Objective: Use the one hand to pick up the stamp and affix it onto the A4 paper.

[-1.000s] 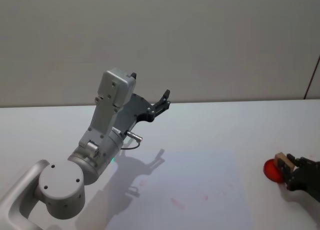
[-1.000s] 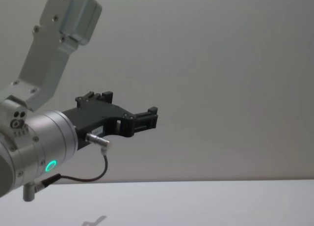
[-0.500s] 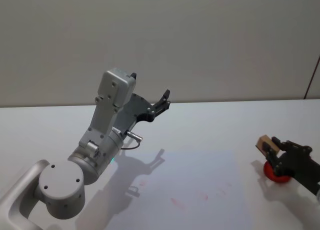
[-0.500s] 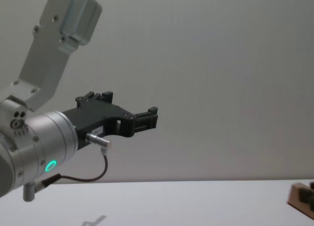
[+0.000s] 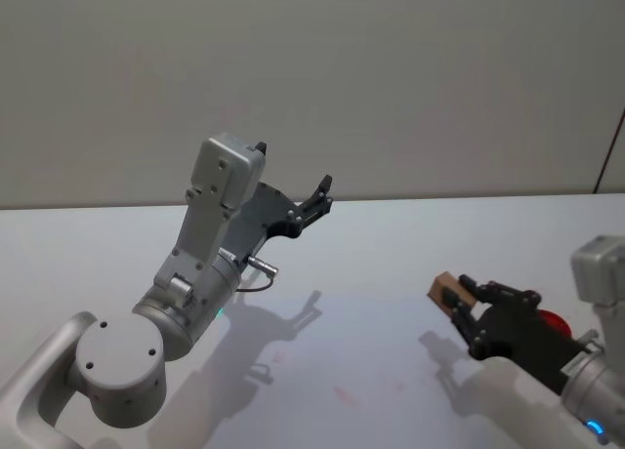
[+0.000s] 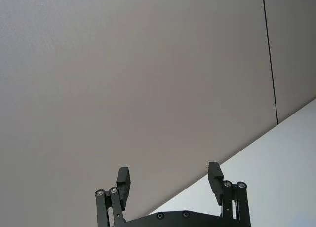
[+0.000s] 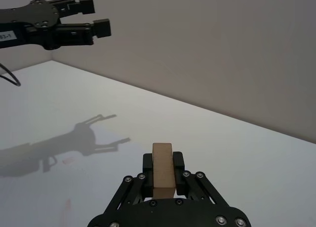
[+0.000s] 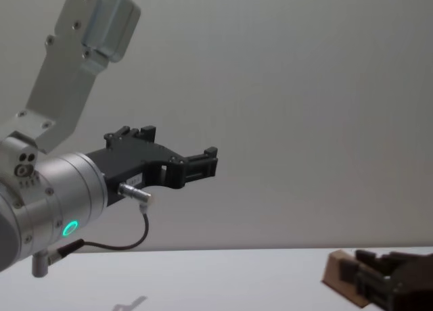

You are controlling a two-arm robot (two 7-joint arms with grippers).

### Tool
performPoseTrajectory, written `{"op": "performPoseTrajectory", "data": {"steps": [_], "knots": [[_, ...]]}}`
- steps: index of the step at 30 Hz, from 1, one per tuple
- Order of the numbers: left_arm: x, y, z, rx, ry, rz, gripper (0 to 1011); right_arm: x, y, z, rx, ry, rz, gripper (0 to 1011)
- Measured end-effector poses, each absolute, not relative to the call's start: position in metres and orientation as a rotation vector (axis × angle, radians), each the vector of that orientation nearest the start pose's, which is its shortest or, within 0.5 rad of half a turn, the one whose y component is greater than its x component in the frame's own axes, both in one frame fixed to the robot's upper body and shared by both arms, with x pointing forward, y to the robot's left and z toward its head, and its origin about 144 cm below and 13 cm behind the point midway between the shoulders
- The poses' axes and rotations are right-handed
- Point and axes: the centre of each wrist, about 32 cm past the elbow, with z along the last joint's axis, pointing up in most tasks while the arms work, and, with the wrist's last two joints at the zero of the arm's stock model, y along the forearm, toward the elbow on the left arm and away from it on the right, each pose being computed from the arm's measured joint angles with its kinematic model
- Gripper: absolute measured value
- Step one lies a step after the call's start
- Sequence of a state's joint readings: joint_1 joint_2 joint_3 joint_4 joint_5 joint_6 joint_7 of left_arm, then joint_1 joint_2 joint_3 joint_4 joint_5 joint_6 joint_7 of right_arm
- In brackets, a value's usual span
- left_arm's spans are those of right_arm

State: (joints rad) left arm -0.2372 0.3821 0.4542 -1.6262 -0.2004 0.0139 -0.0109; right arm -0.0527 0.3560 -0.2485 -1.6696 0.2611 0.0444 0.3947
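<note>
The stamp (image 5: 445,291), a small brown wooden block, is clamped between the black ridged fingers of my right gripper (image 5: 459,305), which is shut on it. It hangs above the right edge of the A4 paper (image 5: 391,342), a pale sheet lying on the white table. In the right wrist view the stamp (image 7: 163,171) stands upright between the fingers of the right gripper (image 7: 163,160). The chest view shows the stamp (image 8: 336,274) and the right gripper (image 8: 355,270) low at the right. My left gripper (image 5: 318,197) is held high at the left, open and holding nothing.
A red ink pad (image 5: 556,322) lies on the table behind the right gripper, partly hidden. Faint red marks (image 5: 348,398) dot the paper. The raised left arm's silver wrist (image 8: 61,203) with its green light stands over the table's left side.
My right gripper has lifted the stamp off the red ink pad and carried it left, to above the paper's right edge. The left arm has not moved.
</note>
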Motion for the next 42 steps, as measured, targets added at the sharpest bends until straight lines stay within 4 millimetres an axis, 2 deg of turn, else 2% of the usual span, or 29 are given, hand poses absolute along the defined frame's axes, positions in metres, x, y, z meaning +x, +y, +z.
{"op": "performPoseTrajectory", "data": {"steps": [9,18,42], "knots": [[0.492,0.198,1.204,0.061,-0.268,1.124,1001,0.438,-0.225,1.134,-0.134,0.015,-0.867,225],[0.492,0.198,1.204,0.061,-0.268,1.124,1001,0.446,-0.216,1.121,-0.167,-0.003,-0.853,225],[0.492,0.198,1.204,0.061,-0.268,1.124,1001,0.448,-0.215,1.099,-0.243,-0.010,-0.849,225]]}}
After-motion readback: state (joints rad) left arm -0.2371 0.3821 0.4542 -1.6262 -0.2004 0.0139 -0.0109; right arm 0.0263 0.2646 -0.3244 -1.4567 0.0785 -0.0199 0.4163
